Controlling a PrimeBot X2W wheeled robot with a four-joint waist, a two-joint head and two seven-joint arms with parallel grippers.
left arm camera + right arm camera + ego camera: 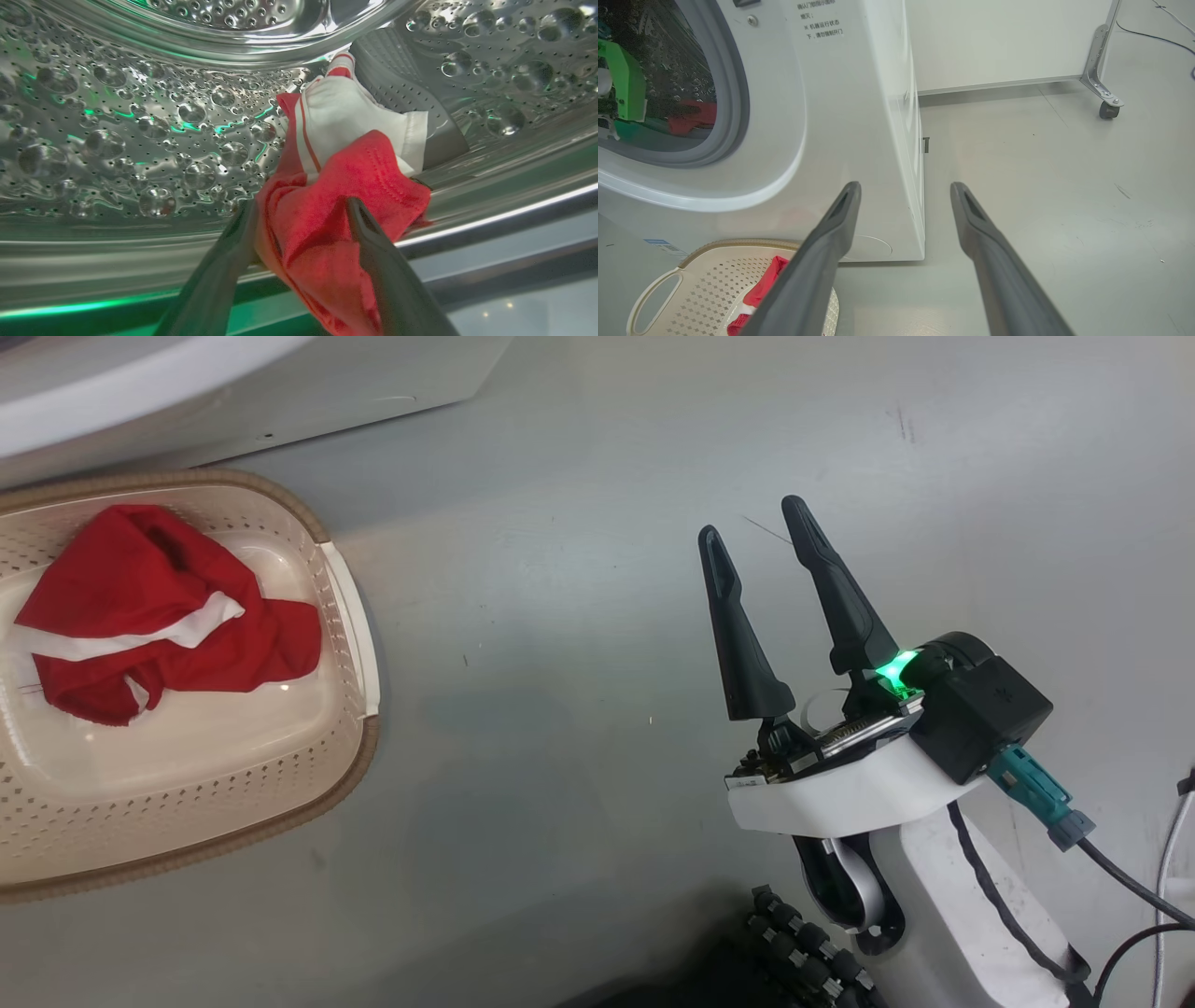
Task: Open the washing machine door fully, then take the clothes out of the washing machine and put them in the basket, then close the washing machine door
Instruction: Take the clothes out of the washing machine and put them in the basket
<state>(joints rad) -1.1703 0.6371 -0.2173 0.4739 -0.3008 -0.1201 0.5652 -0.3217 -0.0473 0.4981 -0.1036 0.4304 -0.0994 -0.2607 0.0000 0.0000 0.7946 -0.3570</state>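
Left pincer (302, 205): jaws wide, straddling the red clothes (322, 233) on the washing machine drum (140, 140) lip; contact unclear
Right pincer (752, 520): wide, empty, over the floor (560, 756)
Basket (350, 775): already holds one red garment (159, 607)
Risk: closing on a thin fold may let cloth slip or snag on the drum edge

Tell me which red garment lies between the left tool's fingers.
The red-and-white garment in the steel drum; the left tool straddles it. The other garment lies in the cream basket.

A test lab: washing machine (840, 116) on bare floor (1041, 186), castered white partition (994, 42).
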